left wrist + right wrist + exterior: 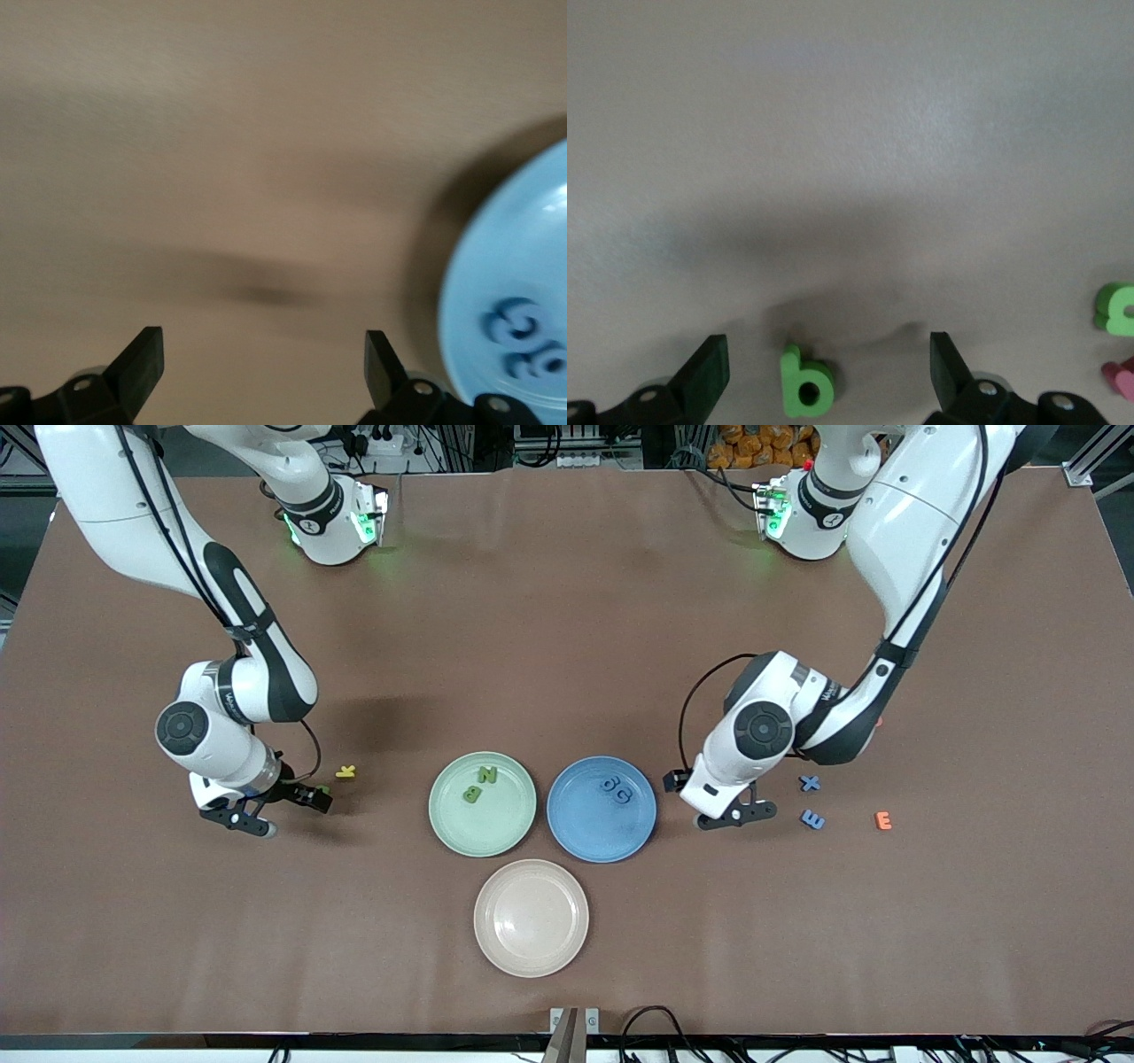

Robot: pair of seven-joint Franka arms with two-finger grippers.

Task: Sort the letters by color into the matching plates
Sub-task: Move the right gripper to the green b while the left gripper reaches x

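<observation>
Squarely lowered, my released right tool (828,354) should straddle the green b (804,382); my released left tool (263,350) is moving at the blue plate's (585,834) three o'clock.

Quick count from my remote seat: three plates, so one mint green plate (496,828), one blue plate (594,834), one beige-pink plate (532,918); four blue letters, a pair (616,790) low in the front view's middle plus a blue X (810,783) and a blue E (812,819); four green letters, N (487,774), B (472,794), and two more on the right wrist view, a b (806,382) and one at the frame's edge (1121,308); one yellow letter (345,771); one orange letter (883,820); two pink or red letters.
</observation>
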